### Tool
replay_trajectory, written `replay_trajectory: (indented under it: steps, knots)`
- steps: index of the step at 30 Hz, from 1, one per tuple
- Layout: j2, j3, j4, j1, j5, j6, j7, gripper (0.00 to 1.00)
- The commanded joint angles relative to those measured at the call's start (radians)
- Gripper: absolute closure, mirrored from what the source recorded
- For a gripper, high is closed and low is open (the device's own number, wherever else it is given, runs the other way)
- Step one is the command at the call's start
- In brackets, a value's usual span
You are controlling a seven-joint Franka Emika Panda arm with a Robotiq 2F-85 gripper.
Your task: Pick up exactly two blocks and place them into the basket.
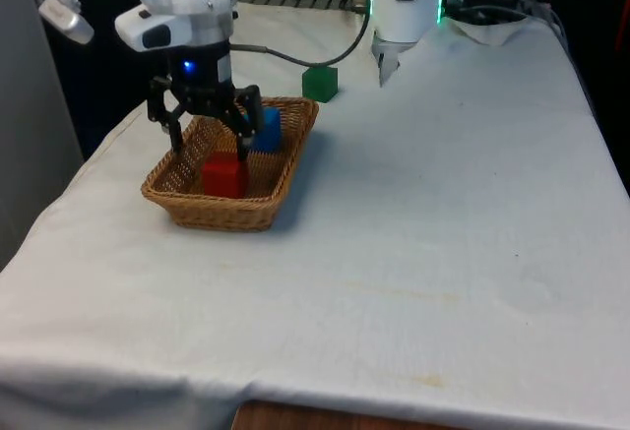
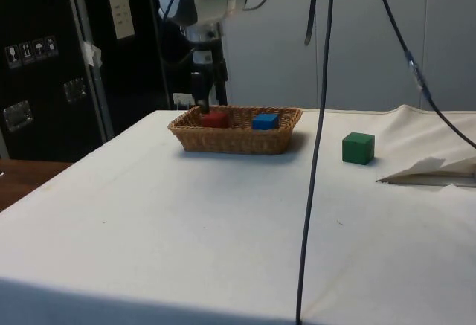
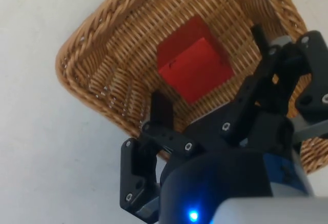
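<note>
Basket: the woven tan wicker basket (image 1: 187, 209) sits near the table edge on the front view's left, on the white tablecloth (image 1: 423, 214).
Blocks: 2 lie inside, a red wooden cube (image 1: 224, 175) and a blue wooden cube (image 1: 266, 127); a green wooden cube (image 1: 320, 83) stands on the cloth just beyond the basket.
Gripper: the black two-finger gripper (image 1: 205, 140) hangs over the basket above the red cube, jaws spread wide and holding nothing.
Progress: with 2 cubes in, the count looks met.
Risk: a low exit could let a finger catch the rim and drag the basket; taking the green cube would make 3.
Views: the wrist view shows the red cube (image 3: 195, 65) free between the fingers (image 3: 161, 110); the side view shows the green cube (image 2: 358, 148) well apart from the basket (image 2: 223, 140).
</note>
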Motion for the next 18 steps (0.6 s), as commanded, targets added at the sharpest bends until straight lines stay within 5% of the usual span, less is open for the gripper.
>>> replay_trajectory:
  steps: [1,3,11,12,13,18]
  knots:
    - [-0.010,-0.012,0.000,0.008,-0.011,-0.015,0.012,0.00]
    - [-0.009,-0.008,0.003,0.004,-0.001,-0.010,0.003,0.00]
    - [-0.069,-0.036,0.000,0.038,-0.035,-0.057,0.049,0.00]
    - [-0.065,-0.026,0.005,0.025,-0.027,-0.054,0.038,0.00]
    - [-0.076,-0.036,-0.001,0.041,-0.040,-0.059,0.056,0.00]
    - [-0.120,-0.032,-0.006,0.067,-0.082,-0.082,0.105,0.00]
